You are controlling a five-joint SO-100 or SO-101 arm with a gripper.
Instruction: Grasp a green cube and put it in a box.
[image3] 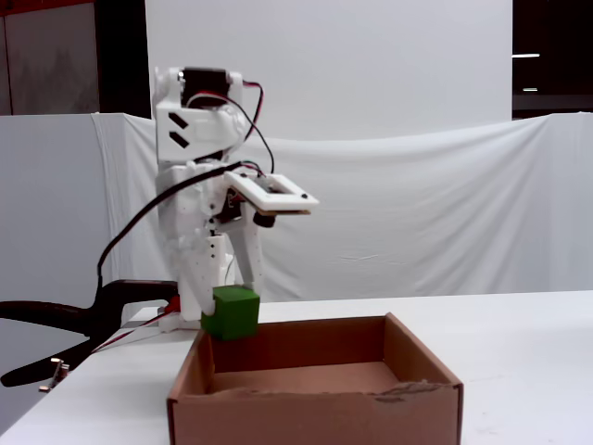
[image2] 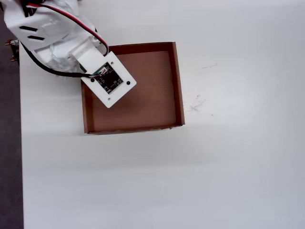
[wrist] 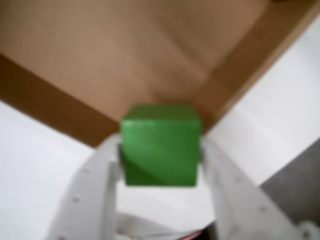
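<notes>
Jaws of your gripper (wrist: 161, 152) clamp the green cube (wrist: 160, 150); the box (image3: 408, 357) corner lies below.

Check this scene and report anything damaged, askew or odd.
One small flaw: the box has a ragged, torn top edge on its near wall in the fixed view, toward the right corner. Otherwise nothing stands out. The green cube sits squarely between the jaws of the gripper, held above the box's corner, and the table is unspilled.

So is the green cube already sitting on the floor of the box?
No, the gripper holds the green cube in the air above the box rim.
</notes>
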